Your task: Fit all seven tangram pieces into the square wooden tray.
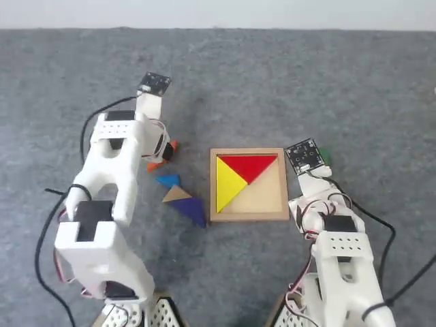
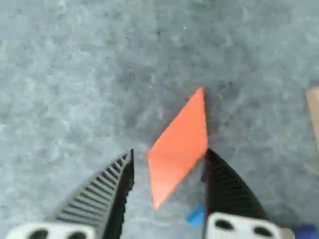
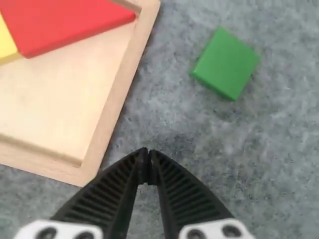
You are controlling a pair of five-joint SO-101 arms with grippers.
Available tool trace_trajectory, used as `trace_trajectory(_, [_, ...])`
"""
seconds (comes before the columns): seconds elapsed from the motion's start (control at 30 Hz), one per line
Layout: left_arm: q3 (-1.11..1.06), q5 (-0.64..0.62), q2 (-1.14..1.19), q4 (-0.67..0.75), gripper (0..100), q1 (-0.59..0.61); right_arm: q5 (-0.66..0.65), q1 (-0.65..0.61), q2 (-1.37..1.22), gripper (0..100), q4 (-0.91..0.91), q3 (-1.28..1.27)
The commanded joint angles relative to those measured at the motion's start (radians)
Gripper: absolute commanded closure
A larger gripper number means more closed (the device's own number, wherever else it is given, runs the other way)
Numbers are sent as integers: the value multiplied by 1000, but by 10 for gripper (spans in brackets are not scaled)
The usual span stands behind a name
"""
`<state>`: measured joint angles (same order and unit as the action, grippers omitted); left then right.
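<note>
Left wrist view: the left gripper [image 2: 169,154] stands wide open, its fingers [image 2: 117,184] on either side of the orange parallelogram [image 2: 179,142].

Right wrist view: the right gripper [image 3: 145,153] is closed on nothing, over carpet [image 3: 259,149] just beside the square wooden tray [image 3: 119,94], with the green square [image 3: 227,63] near.

High view: the tray holds the red triangle [image 1: 248,165] and the yellow triangle [image 1: 228,182]. The parallelogram lies at the tray's 10 o'clock and the green square at its 2 o'clock.

The left gripper [image 2: 169,153] is hanging over the grey mat [image 2: 75,74] with its jaws spread wide. The orange parallelogram [image 2: 180,142] is lying flat between them, one corner just beside a finger. A bit of a blue piece [image 2: 196,217] is peeking out near that same finger, and a sliver of pale wood [image 2: 314,117] is showing farther off.
</note>
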<state>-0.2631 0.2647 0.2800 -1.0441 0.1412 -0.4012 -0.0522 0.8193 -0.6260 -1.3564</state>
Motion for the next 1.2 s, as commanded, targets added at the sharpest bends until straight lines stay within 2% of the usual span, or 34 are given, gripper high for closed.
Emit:
trace_trajectory(0.0, [82, 20, -5, -49, 783, -2, 8, -4, 16, 992, 25, 3])
trace_trajectory(0.4, [108, 31, 0, -43, 782, -44, 5, -4, 16, 992, 25, 3])
trace_trajectory(0.77, [179, 542, 51, -91, 782, -11, 5, -4, 16, 992, 25, 3])
trace_trajectory(0.97, [306, 601, 207, -97, 782, -11, 5, -4, 16, 992, 25, 3])
trace_trajectory(1.17, [406, 684, 325, -201, 810, -6, 5, -4, 16, 992, 25, 3])
